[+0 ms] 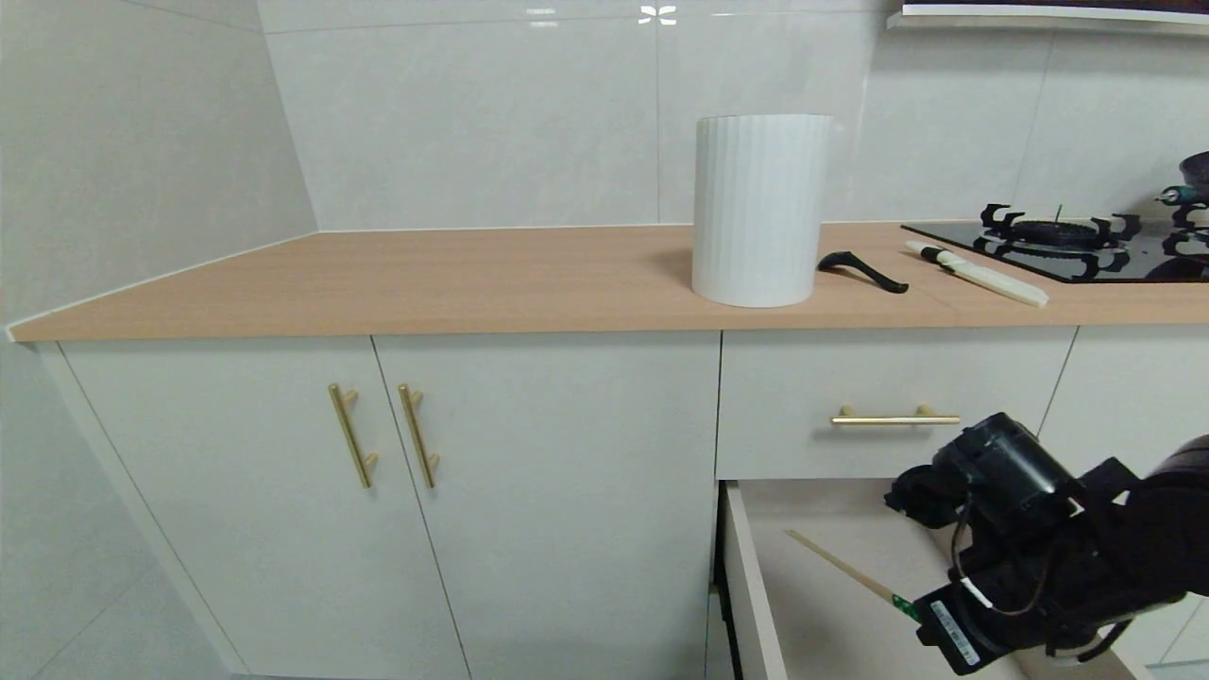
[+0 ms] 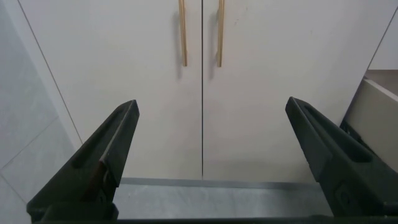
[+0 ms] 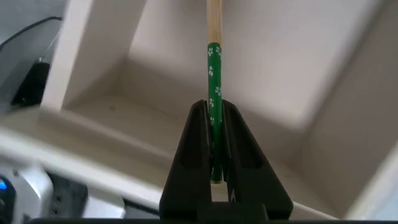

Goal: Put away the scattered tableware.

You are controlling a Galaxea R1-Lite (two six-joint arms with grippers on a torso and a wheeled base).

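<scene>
Right gripper (image 3: 214, 117) clamps a green-tipped chopstick (image 3: 214, 65) over the open drawer (image 1: 751, 581); left gripper (image 2: 211, 107) gapes wide.

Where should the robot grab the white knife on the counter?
Probably the knife by its short end beyond the dark band, which looks like the handle. Come straight down from above, closing across its narrow width, since it lies flat on the counter.

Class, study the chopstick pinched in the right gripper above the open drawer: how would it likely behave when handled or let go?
The chopstick looks stiff: it juts straight from the right gripper without sagging. So thin, it is probably light. Its slender, seemingly round shaft may roll on the drawer floor once released.
</scene>
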